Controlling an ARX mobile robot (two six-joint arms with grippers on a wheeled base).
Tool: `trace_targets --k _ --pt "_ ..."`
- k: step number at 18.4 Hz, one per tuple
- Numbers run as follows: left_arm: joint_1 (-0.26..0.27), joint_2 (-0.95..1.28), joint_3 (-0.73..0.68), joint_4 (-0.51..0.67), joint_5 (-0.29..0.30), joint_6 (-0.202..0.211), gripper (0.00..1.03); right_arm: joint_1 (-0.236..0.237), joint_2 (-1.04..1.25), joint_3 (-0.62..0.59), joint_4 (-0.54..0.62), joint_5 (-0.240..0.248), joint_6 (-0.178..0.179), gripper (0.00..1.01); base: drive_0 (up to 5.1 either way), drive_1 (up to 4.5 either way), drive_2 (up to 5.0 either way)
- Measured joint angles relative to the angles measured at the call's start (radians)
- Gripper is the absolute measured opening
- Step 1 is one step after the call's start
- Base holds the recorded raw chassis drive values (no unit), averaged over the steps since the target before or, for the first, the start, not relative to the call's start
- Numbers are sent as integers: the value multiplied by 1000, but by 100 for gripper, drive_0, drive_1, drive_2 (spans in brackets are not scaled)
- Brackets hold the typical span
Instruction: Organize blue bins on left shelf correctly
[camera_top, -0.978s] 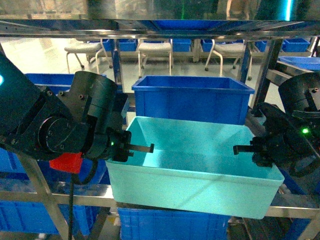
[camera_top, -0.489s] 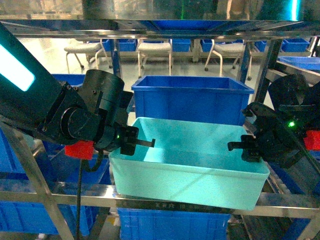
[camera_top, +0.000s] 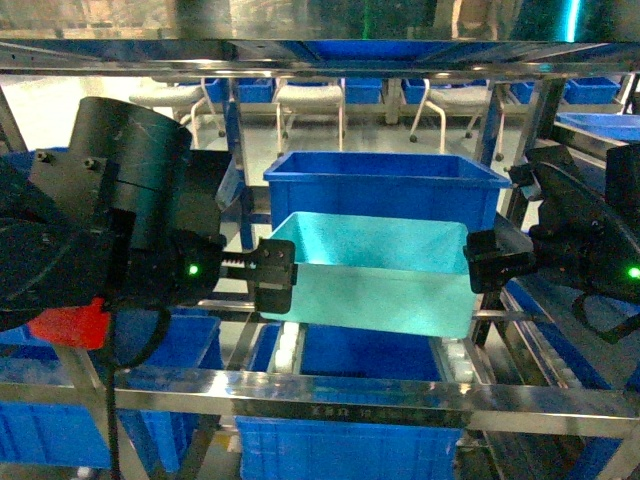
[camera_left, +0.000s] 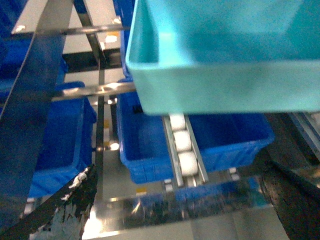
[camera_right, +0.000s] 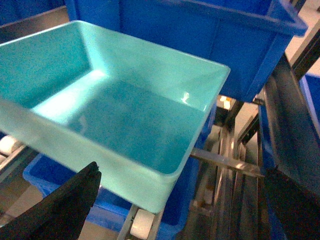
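We judge the empty tub (camera_top: 375, 283) — sitting on the shelf's (camera_top: 330, 392) rollers (camera_left: 182, 150) against the dark crate (camera_top: 385, 195) — light, stiff and slick-walled, best taken at the rim, with both jaws spread wide and holding nothing.

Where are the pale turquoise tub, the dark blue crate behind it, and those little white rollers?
turquoise tub (camera_top: 375, 300), head view, front wall.
dark blue crate (camera_top: 385, 205), head view, front wall.
white rollers (camera_left: 183, 143), left wrist view, middle roller.
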Motion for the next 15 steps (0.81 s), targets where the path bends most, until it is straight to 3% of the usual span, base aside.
trace_targets --k 3,6,8,11,12,13,14,15 --pt "-10 -150 -116 -114 29 -38 98 1 -95 -149 106 -10 -8 98 0 0 0" --pt "-6 -362 -220 -244 43 -86 98 0 -203 -294 87 -16 0 98 0 0 0" --pt "-3 -504 -299 -278 31 -113 98 -8 -298 -362 -38 -42 51 98 0 0 0" --pt "-3 -530 -309 -276 29 -129 98 -9 -325 -362 -34 -43 89 98 0 0 0" --pt "-4 -518 -317 -225 15 -121 97 -1 -278 -406 191 52 89 91 0 0 0" --pt "-11 -478 -398 85 -82 -74 89 -1 -259 -463 335 153 89 81 0 0 0" --pt "7 -475 -518 327 -154 -10 78 -2 -272 -573 465 206 89 70 0 0 0" --pt "54 -520 -659 582 -164 47 62 -22 -340 -668 546 224 89 56 0 0 0"
